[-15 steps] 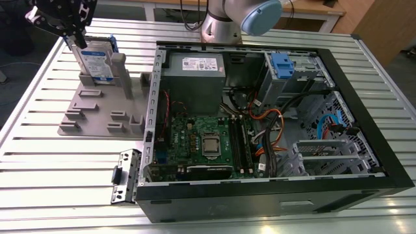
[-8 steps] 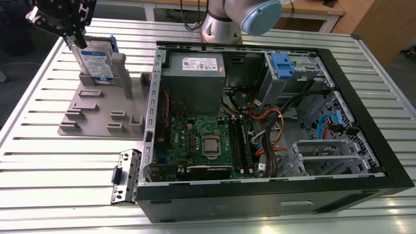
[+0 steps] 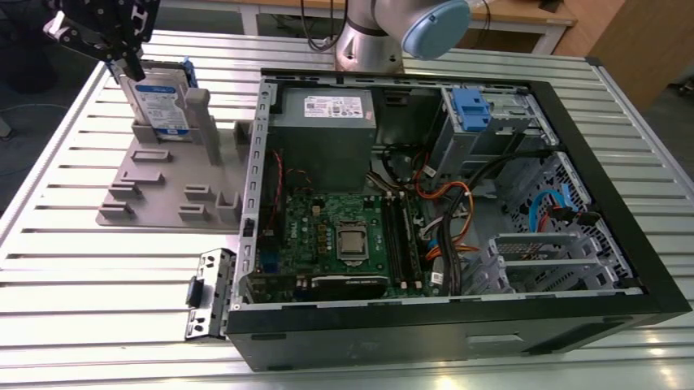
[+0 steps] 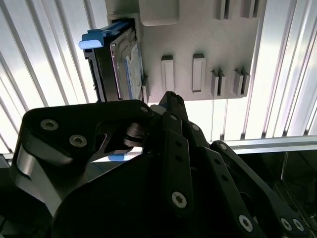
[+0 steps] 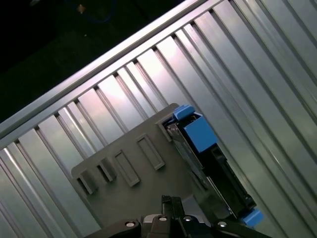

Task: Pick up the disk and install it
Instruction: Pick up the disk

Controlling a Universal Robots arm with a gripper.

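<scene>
- Nearest the lens in the second wrist view, the gripper (image 4: 148,111) shows as black linked bars and silver screw heads across the lower half of the picture.
- Below it, the disk (image 4: 121,69) stands on edge, with a blue rail end at its far corner and the white-and-blue label facing sideways.
- In the exterior view, the gripper (image 3: 128,63) hangs directly over the disk's (image 3: 161,101) top edge, and its lower end reaches that edge.
- The gripper is closed but does not hold the disk; whether it touches the disk at all cannot be told.
- The disk sits upright in a slot at the far end of a grey holder (image 3: 152,187), a flat plate with several raised posts and blocks.
- The first wrist view shows the disk (image 5: 213,168) at the edge of the holder (image 5: 133,183), with blue rail pieces at both ends.
- The holder lies on the slatted metal table (image 3: 97,268), on the exterior view's left of the open computer case (image 3: 456,337) and just beside it.
- Inside the case are 1 grey box with a white sticker (image 3: 325,130), a green motherboard (image 3: 336,236) and a grey cage with a blue tab (image 3: 477,106).
- The robot arm's base joint (image 3: 396,32) rises behind the case.
</scene>
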